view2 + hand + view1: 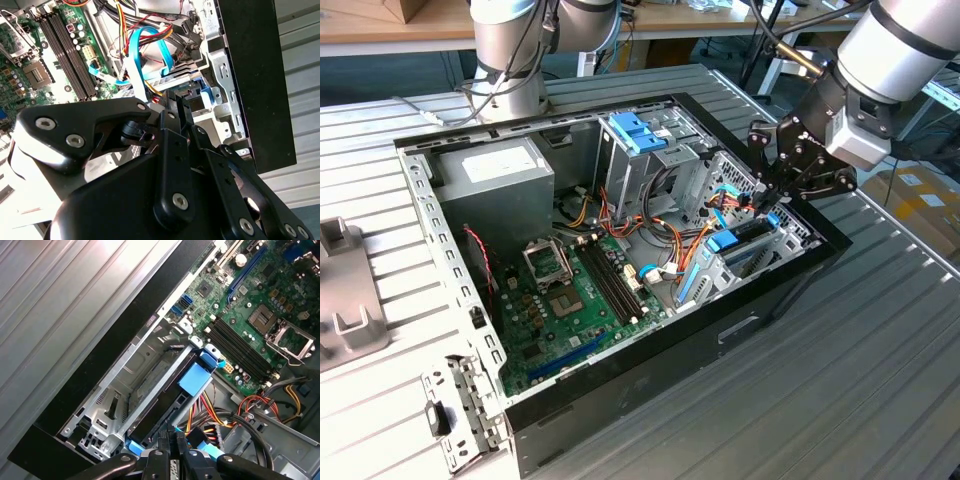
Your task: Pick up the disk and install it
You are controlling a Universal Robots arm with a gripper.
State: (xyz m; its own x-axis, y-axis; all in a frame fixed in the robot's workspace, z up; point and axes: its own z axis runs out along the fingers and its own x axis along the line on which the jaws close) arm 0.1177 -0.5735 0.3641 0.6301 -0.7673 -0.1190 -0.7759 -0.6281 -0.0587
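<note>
The disk (734, 241) lies in the drive bay at the case's front corner, on the exterior view's right. It is a dark flat slab with a light-blue rail bracket and a blue tab. In the first wrist view the disk (167, 402) rests inside the metal cage. My gripper (767, 196) hangs just over its cable-side end. The fingers (163, 442) stand close together against that end, and I cannot tell if they pinch the bracket. In the second wrist view the gripper (176, 102) points at the bracket of the disk (209, 94).
Bundled cables (670, 240) and a flat blue cable (135, 50) crowd the space beside the bay. The motherboard (570, 300), a grey power supply (495, 175) and a blue two-tab piece (635, 130) sit deeper in the case. The black case wall (750, 320) borders the bay.
</note>
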